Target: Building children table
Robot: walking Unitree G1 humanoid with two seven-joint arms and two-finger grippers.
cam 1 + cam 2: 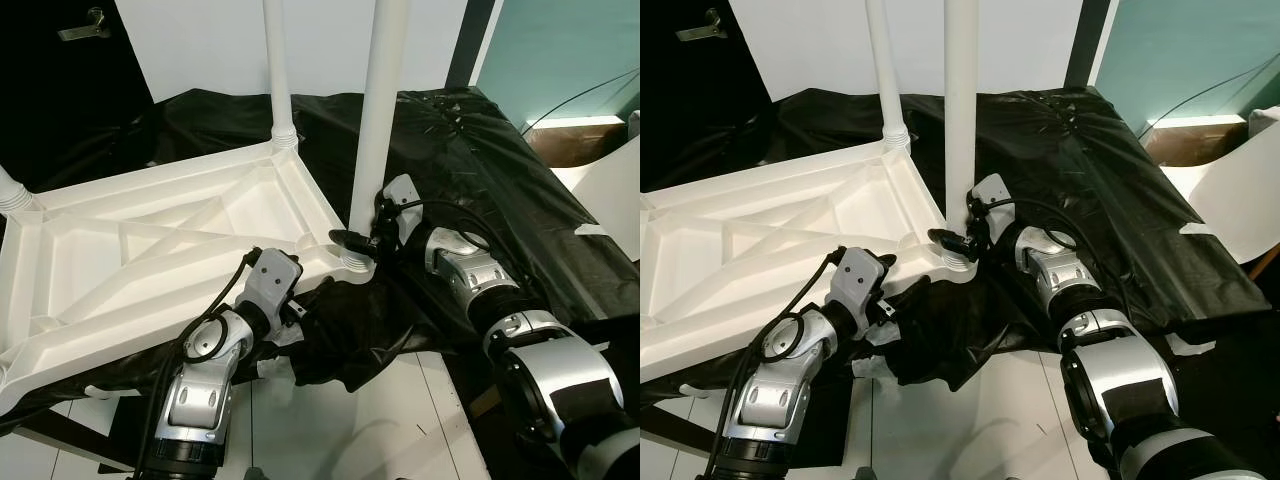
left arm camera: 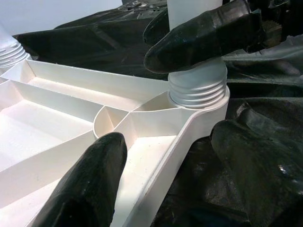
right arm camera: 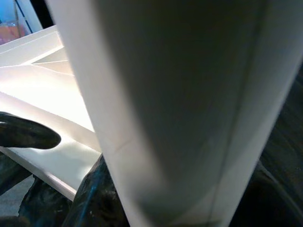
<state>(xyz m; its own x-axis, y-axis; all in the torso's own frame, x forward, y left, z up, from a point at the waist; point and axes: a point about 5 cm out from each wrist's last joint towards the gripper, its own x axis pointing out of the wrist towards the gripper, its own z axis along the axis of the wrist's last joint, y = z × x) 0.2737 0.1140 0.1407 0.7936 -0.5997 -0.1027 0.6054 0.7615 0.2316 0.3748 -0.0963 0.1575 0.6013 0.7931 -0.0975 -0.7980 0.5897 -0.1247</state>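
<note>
Two legs are already standing up from the upside-down white tabletop (image 1: 150, 250), which lies on black sheeting. The near leg (image 1: 375, 130) sits in its corner socket with threads showing, so I'd say it's mid screw-in. Right gripper (image 1: 362, 238) has its fingers pinching the leg base. Left gripper (image 2: 180, 161) has fingers spread, straddling the tabletop's rim. Next move probably calls for twisting the leg while bracing the top

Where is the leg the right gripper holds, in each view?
Left eye: leg upright, centre, top edge down to corner socket.
Right eye: leg centre-left.
Left wrist: threaded base, upper right.
Right wrist: leg close, across the middle.
Shared landmark: corner socket.
</note>
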